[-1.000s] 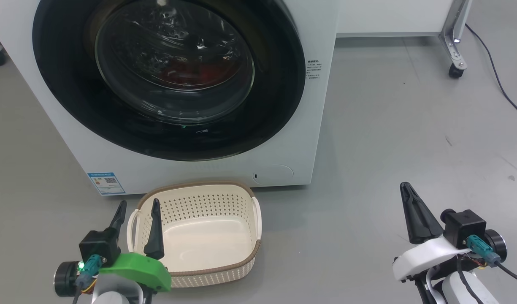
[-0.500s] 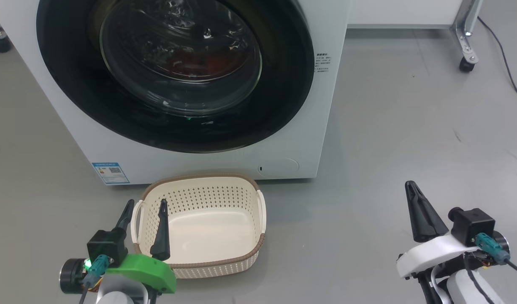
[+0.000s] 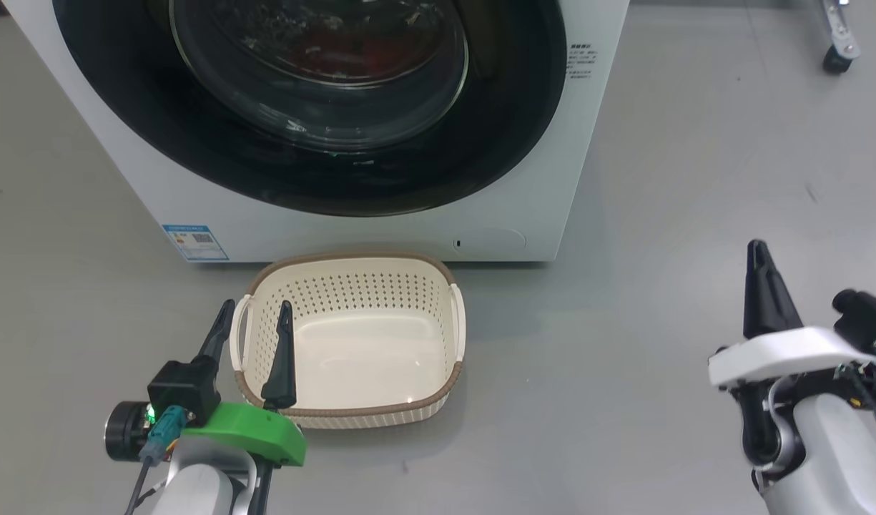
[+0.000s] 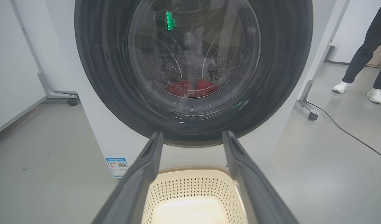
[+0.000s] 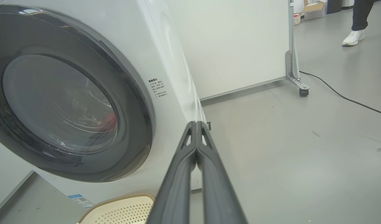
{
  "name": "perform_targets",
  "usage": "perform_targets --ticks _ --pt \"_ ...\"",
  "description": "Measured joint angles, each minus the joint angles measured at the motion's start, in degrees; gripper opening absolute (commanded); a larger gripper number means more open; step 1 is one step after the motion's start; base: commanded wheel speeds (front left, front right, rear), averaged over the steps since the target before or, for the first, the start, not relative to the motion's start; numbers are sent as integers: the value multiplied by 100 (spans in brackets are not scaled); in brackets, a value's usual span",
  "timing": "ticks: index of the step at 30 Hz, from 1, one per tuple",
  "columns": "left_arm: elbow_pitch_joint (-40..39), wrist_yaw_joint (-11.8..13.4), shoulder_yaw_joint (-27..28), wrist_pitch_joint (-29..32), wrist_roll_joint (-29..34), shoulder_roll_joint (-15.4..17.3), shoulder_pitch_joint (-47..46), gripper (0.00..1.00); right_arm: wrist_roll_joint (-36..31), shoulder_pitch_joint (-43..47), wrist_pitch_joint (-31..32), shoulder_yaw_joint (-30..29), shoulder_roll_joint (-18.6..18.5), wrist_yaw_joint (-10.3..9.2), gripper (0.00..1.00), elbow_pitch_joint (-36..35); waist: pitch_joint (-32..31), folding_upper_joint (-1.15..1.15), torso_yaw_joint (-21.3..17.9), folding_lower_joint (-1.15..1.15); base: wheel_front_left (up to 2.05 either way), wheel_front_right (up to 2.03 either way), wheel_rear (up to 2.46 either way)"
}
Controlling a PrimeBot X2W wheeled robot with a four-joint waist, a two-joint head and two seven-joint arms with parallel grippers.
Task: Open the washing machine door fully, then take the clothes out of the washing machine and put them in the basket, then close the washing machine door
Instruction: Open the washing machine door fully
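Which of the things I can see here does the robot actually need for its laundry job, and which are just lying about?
For the job:
big white front-loading washing machine
its round black-rimmed glass door, shut
red fabric clothes behind the glass
empty cream perforated plastic basket

Just about:
white wheeled panel
black floor cable
a person's white shoes

Grey floor (image 3: pixel 659 179) bears the washing machine (image 3: pixel 337 236) and the basket (image 3: pixel 366 419).
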Motion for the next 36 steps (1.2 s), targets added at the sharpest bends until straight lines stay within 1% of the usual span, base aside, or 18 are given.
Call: perform_targets --ticks 6,11,14,15,16,28,31,34,36 --pt "-170 -5 15 -5 57 -19 -157 100 753 -508 243 -404 70 120 0 49 279 0 91 0 0 0 0" --pt "-272 -22 15 -7 88 -31 -316 100 1563 -1035 603 -724 133 203 0 115 529 0 160 0 0 0 0" --pt "-325 -57 -14 -7 88 -37 -414 100 2056 -1343 865 -912 169 224 0 149 688 0 198 0 0 0 0" --pt "-325 -57 -14 -7 88 -37 -414 100 2056 -1343 865 -912 169 224 0 149 688 0 198 0 0 0 0" --pt "-342 -80 -36 -7 88 -41 -455 100 2250 -1446 954 -988 179 246 0 165 742 0 212 0 0 0 0" --pt "-508 -148 -108 -7 88 -76 -800 100 4251 -2755 2193 -1595 276 253 0 327 1326 0 417 0 0 0 0" --pt "-547 -155 -142 -7 89 -84 -862 100 4563 -3068 2535 -1674 245 210 0 404 1458 0 464 0 0 0 0" --pt "-568 -197 -175 -7 89 -91 -923 100 4849 -3377 2853 -1728 215 83 0 476 1584 0 514 0 0 0 0" --pt "-590 -198 -204 -7 89 -93 -954 100 4931 -3571 3053 -1719 125 -13 0 503 1668 0 548 0 0 0 0"
